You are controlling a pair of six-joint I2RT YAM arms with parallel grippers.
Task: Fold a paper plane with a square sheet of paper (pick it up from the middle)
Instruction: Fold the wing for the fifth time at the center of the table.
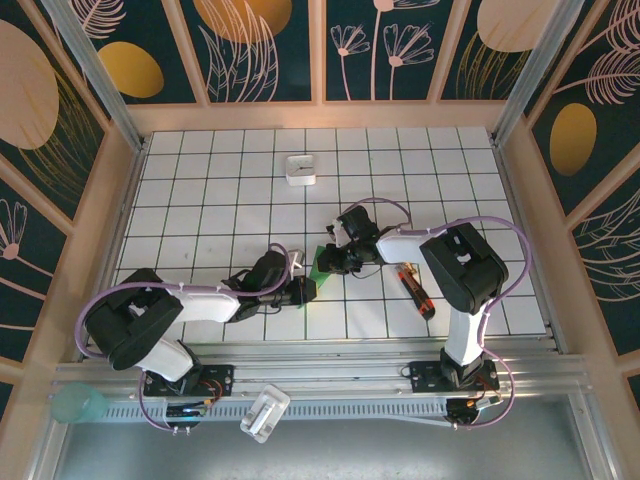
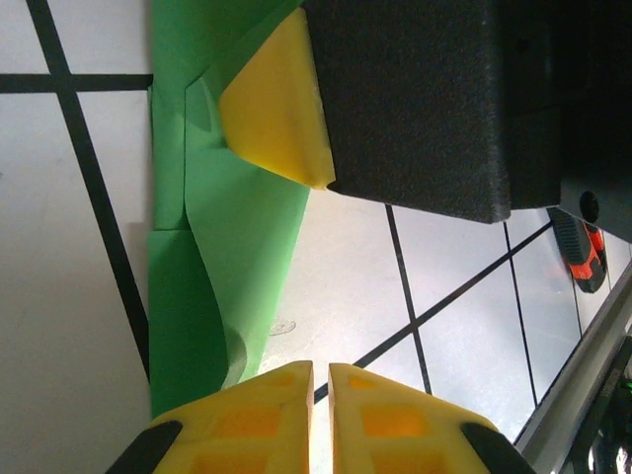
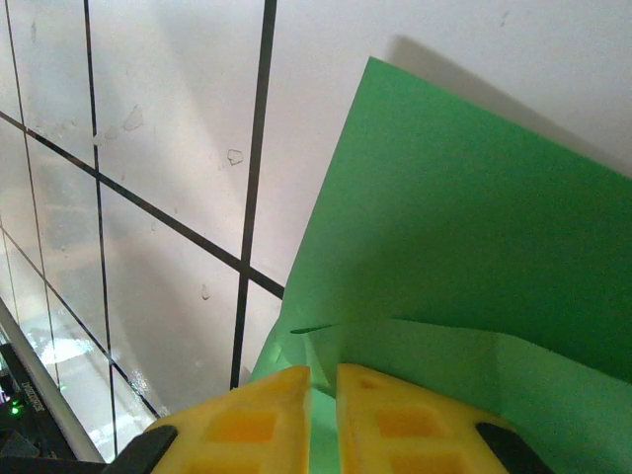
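Green and already creased, the square sheet of paper (image 3: 474, 247) sits between the 2 grippers, seemingly raised a little off the tiles. It is not a flat square. At least 1 folded flap lies just ahead of the right gripper (image 3: 323, 373), whose yellow fingers are pinched together on the sheet's near edge while the rest fans away in front of them. The left gripper (image 2: 321, 370) has its fingers all but touching with nothing visible between them. The paper runs just beside 1 of those fingers, and whether it touches I cannot tell.

I judge the task partway done. Early folds are in, but the shape is broad rather than a narrow dart, so the wing folds are left.

Out past the right gripper's outer side lies a red-and-black utility knife. A white box (image 1: 301, 169) sits well ahead of both grippers.
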